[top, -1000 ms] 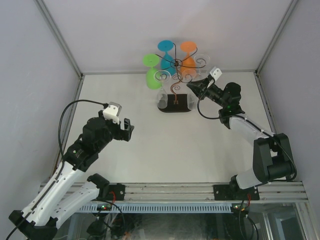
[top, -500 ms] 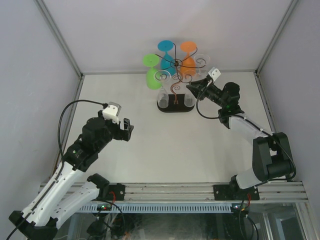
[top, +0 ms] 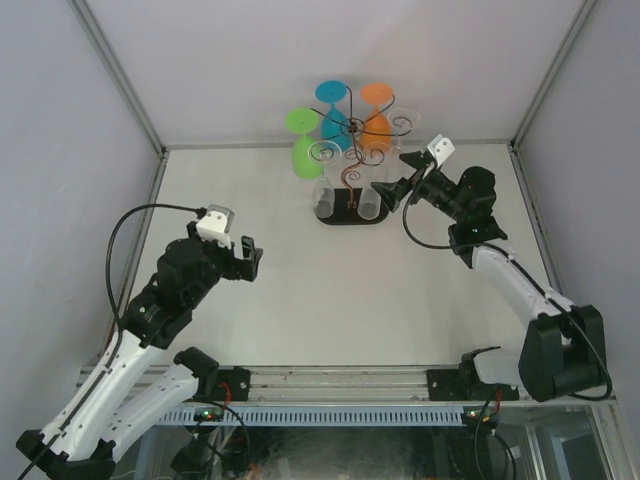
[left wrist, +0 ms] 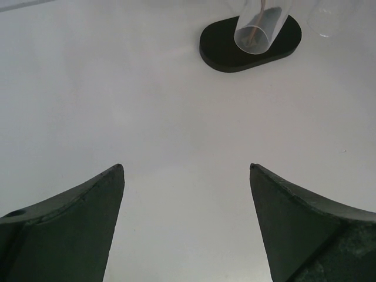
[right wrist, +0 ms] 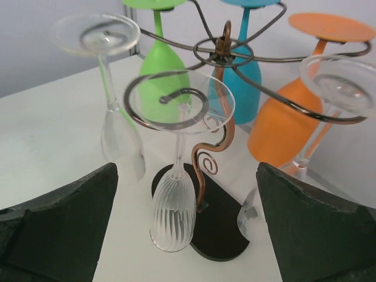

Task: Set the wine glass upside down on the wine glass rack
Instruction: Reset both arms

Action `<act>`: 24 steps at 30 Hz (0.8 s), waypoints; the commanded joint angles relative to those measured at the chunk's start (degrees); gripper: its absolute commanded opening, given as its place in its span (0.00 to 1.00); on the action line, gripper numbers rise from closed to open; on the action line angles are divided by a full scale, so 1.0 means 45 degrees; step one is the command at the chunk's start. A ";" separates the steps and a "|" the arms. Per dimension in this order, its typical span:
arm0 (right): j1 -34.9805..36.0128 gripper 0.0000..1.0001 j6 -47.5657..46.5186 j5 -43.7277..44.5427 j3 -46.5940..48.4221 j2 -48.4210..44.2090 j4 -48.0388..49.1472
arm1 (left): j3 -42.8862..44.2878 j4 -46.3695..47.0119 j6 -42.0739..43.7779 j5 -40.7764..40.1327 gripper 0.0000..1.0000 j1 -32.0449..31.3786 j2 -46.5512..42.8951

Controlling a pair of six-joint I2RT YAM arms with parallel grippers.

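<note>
The wine glass rack (top: 350, 170) stands at the back of the table on its black oval base (right wrist: 235, 235). A ribbed clear wine glass (right wrist: 174, 212) hangs upside down from a scroll arm, its foot resting on the wire loop. My right gripper (right wrist: 187, 167) is open just in front of this glass, with a finger off to each side and neither touching it. From above, that wine glass (top: 371, 200) hangs beside the right gripper (top: 395, 178). My left gripper (top: 250, 258) is open and empty over bare table, far left of the rack base (left wrist: 218, 50).
Green (right wrist: 157, 76), blue (right wrist: 244, 79) and orange (right wrist: 282, 126) glasses hang upside down on the rack's far arms. Two more clear glasses (right wrist: 120, 141) (right wrist: 329, 79) hang left and right of the ribbed one. Walls enclose the table on three sides.
My right gripper has opened and drawn back slightly to the right, leaving the ribbed glass hanging on the rack. The left arm has shifted a little.
</note>
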 commanded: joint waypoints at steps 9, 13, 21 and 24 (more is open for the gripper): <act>0.0232 1.00 0.2805 0.4525 -0.1678 -0.6879 -0.5861 | -0.0430 0.0454 -0.0712 -0.2548 1.00 0.0167 -0.2087; 0.0252 1.00 0.2722 0.4918 -0.1811 -0.9188 -0.8741 | -0.0425 -0.0041 -0.1216 -0.2440 1.00 0.0162 -0.2846; 0.0252 1.00 0.2599 0.5193 -0.3130 -1.3555 -1.0582 | -0.1226 -0.0616 -0.1834 -0.2892 1.00 0.0165 -0.4965; 0.0252 1.00 0.2851 0.5911 -0.3870 -1.4584 -1.0831 | -0.1729 -0.0755 -0.1981 -0.2970 1.00 0.0162 -0.5357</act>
